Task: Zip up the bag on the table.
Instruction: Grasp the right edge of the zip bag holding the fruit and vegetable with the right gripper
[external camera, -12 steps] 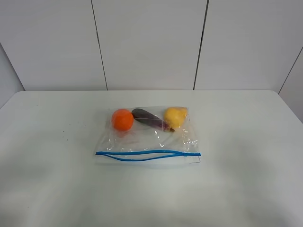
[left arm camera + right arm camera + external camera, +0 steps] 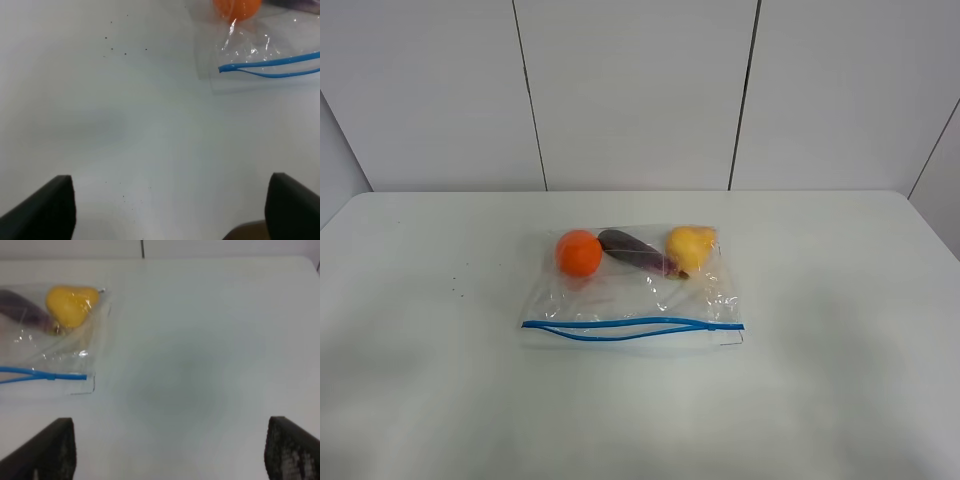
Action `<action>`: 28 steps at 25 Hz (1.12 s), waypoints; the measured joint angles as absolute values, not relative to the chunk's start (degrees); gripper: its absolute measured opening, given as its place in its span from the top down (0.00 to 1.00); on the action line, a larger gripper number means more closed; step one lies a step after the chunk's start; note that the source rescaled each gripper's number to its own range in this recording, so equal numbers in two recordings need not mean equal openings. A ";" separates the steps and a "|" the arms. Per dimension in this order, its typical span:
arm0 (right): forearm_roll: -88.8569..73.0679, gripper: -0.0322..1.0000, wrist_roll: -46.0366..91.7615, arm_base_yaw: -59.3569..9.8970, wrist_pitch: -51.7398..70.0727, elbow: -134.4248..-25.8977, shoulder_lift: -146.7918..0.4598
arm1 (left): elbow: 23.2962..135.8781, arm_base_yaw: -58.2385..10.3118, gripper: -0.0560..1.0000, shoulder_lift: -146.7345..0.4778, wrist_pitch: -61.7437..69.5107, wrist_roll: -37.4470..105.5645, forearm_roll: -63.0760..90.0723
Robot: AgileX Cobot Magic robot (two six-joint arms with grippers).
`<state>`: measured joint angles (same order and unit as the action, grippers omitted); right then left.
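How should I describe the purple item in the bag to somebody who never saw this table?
On the white table lies a clear bag with a blue zipper strip along its near edge. Of three items inside, the purple item is the middle one: long and dark, between an orange one and a yellow one.

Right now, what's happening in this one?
Nothing is being handled. The bag lies flat on the table, its blue zipper strip gaping along most of its length. The left gripper and right gripper hover open over the table on either side of it, touching nothing.
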<state>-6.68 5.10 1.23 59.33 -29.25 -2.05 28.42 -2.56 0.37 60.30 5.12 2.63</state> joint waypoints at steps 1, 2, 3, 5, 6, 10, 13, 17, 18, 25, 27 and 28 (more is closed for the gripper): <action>-6.68 0.15 5.10 1.23 59.33 -30.03 -3.58 | 28.42 -2.56 0.00 0.37 60.30 5.12 2.63; -6.68 0.15 5.10 1.23 59.26 -31.12 -5.87 | 28.42 -2.56 0.00 0.37 60.30 5.12 2.63; -6.68 0.15 5.10 1.23 59.13 -32.21 -8.60 | 28.42 -2.56 0.00 0.37 60.30 5.12 2.63; -6.68 0.15 5.10 1.23 58.43 -35.26 -14.38 | 28.42 -2.56 0.00 0.37 60.30 5.12 2.63; -6.68 0.15 5.10 1.23 57.92 -36.71 -17.76 | 28.42 -2.56 0.00 0.37 60.30 5.12 2.63; -6.68 0.05 5.10 1.23 55.72 -43.84 -30.65 | 28.42 -2.56 0.00 0.37 60.30 5.12 2.63; -7.82 0.01 5.10 1.23 54.77 -48.63 -40.12 | 28.42 -2.56 0.00 0.37 60.30 5.12 2.63; -12.99 0.00 5.59 1.23 54.83 -53.40 -53.20 | 28.42 -2.56 0.00 0.37 60.30 5.12 2.63; -14.48 0.00 6.36 1.23 54.71 -54.24 -56.64 | 28.42 -2.56 0.00 0.37 60.30 5.12 2.63; -24.10 0.00 13.19 1.23 53.64 -57.53 -77.75 | 28.42 -2.56 0.00 0.37 60.30 5.12 2.63; -28.39 0.00 16.78 1.23 52.32 -57.94 -82.45 | 28.42 -2.56 0.00 0.37 60.30 5.12 2.63; -30.25 0.00 19.06 1.23 51.51 -57.94 -84.82 | 28.42 -2.56 0.00 0.37 60.30 5.12 2.63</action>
<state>-30.25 19.06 1.23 51.51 -57.94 -84.82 28.42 -2.56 0.37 60.30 5.12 2.63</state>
